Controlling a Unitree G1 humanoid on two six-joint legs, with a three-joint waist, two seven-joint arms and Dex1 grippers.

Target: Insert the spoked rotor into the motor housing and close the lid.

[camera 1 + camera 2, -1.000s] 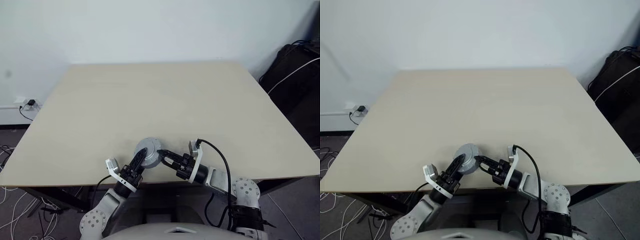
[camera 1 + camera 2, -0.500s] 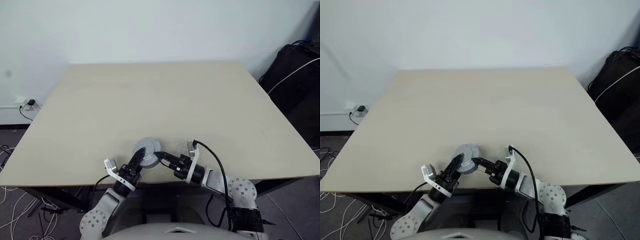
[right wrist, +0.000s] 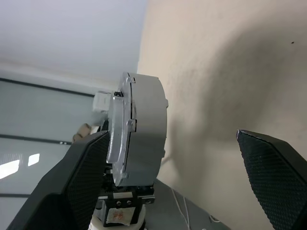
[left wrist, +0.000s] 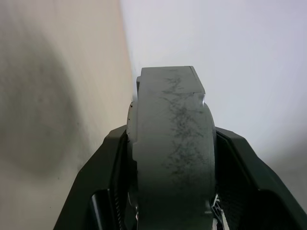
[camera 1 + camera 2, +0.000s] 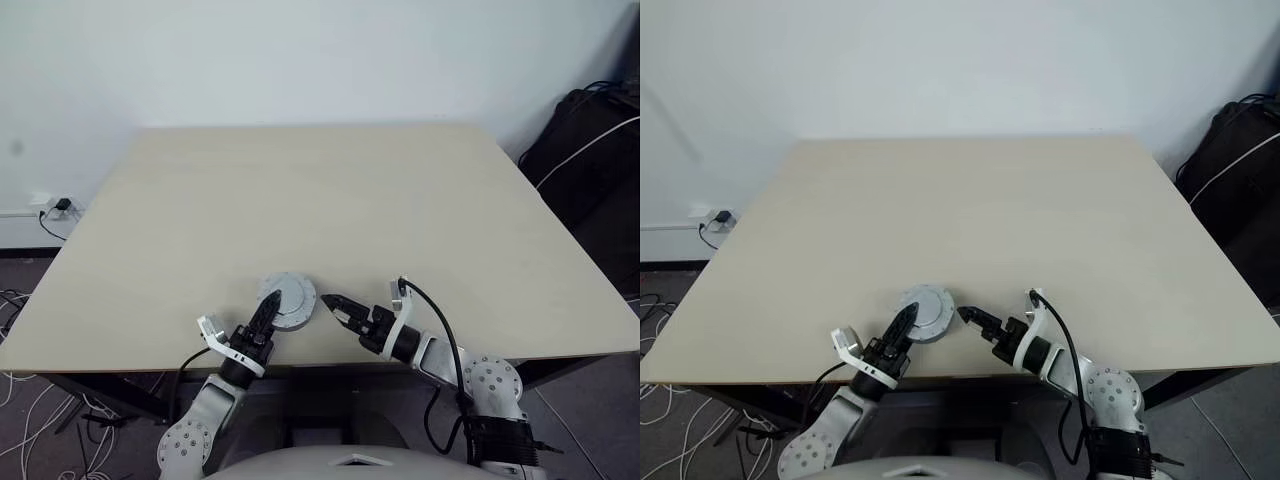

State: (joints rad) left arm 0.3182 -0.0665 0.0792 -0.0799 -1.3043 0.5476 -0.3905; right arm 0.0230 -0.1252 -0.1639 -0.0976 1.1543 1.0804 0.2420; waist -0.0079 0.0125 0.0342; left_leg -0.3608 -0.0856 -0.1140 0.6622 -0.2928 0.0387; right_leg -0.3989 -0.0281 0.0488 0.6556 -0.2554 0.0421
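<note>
Table (image 5: 330,200) | right gripper (image 5: 332,303) released motor housing (image 5: 287,299) | left gripper (image 5: 264,316) holds

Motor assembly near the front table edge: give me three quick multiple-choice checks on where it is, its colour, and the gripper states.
1. Where is the closed motor housing?
A. At the far edge of the table
B. Near the front edge, between the two grippers
C. On the floor

2. What colour is its outside?
A. Grey
B. Red
C. Yellow

3. How do the grippers stand?
A. Both clamp the housing
B. The left gripper clamps it, the right gripper is open and clear of it
C. Both are open and clear

Key: 1 B, the head views show it by the near edge with a gripper on each side. 2 A, both wrist views show a grey rim and lid. 3 B, the left wrist view shows black fingers on both faces of the disc, while the right fingers stand wide with table between them.
</note>
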